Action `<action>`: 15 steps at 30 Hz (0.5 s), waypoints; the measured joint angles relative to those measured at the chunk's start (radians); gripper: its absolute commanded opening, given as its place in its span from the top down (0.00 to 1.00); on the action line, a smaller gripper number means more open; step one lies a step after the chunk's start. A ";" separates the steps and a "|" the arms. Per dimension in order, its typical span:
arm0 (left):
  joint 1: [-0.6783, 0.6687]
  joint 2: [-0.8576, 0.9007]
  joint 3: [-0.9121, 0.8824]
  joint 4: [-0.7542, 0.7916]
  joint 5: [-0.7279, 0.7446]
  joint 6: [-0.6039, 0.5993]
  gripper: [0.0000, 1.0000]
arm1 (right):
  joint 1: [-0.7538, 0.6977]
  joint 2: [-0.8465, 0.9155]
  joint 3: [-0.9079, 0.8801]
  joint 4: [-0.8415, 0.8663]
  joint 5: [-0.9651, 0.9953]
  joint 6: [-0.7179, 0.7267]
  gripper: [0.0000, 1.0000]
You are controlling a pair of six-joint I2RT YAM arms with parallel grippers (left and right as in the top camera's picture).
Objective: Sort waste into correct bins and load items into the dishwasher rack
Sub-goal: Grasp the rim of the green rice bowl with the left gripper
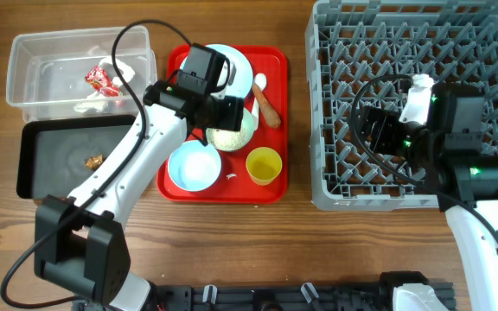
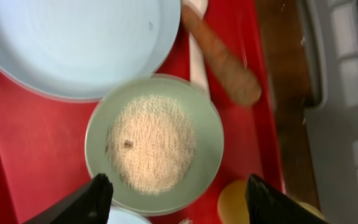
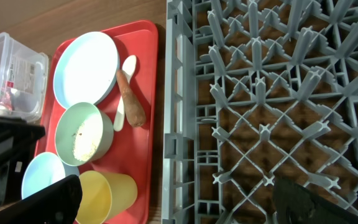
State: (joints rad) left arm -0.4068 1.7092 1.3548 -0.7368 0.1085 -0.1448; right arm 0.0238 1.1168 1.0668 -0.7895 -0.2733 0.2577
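My left gripper [image 1: 223, 112] is open and hovers over the pale green bowl [image 1: 249, 134] of white rice [image 2: 151, 143] on the red tray; in the left wrist view its fingers [image 2: 179, 199] straddle the bowl's [image 2: 210, 124] near rim. The pale blue plate [image 1: 240, 62], white spoon [image 1: 259, 82], carrot-like stick [image 1: 269, 108], light blue bowl [image 1: 194, 166] and yellow cup [image 1: 264, 164] also sit on that tray. My right gripper [image 1: 366, 125] is open and empty over the grey dishwasher rack [image 1: 335, 52], which holds no dishes. The clear tub [image 1: 24, 69] holds the red-and-white wrapper [image 1: 102, 79].
The black tray [image 1: 50, 160] in front of the tub holds a small brown scrap [image 1: 93, 161]. A white paper scrap [image 1: 230, 177] lies on the red tray [image 1: 271, 186]. The rack [image 3: 260, 93] stands close to the right of the red tray.
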 measured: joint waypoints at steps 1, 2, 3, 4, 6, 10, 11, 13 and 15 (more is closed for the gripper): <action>0.000 0.001 0.000 0.018 0.000 0.002 0.33 | 0.000 0.000 0.000 0.000 0.000 0.000 0.00; -0.001 0.004 0.000 0.030 0.000 0.002 0.34 | 0.000 0.000 0.000 0.000 0.000 0.000 0.00; -0.002 0.010 0.000 0.042 0.000 0.004 0.34 | 0.000 0.000 0.000 0.000 0.000 0.000 0.00; -0.005 0.021 0.000 0.055 0.000 0.005 0.34 | 0.000 0.000 0.000 0.000 0.000 0.000 0.00; -0.014 0.055 0.001 0.071 0.000 0.005 0.34 | 0.000 0.000 0.000 0.000 0.000 0.000 0.00; -0.046 0.149 0.000 0.086 -0.001 0.006 0.36 | 0.000 0.000 0.000 0.000 0.000 0.000 0.00; -0.053 0.164 0.000 0.088 -0.003 0.006 0.36 | 0.000 0.000 0.000 0.000 0.000 0.000 0.00; -0.073 0.190 0.000 0.091 -0.004 0.008 0.37 | 0.000 0.000 0.000 0.000 0.000 0.000 0.00; -0.091 0.200 0.000 0.092 -0.007 0.009 0.38 | 0.000 0.000 0.000 0.000 0.000 0.000 0.00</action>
State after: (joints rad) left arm -0.4976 1.9087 1.3552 -0.6453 0.1017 -0.1360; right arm 0.0238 1.1168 1.0668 -0.7898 -0.2733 0.2577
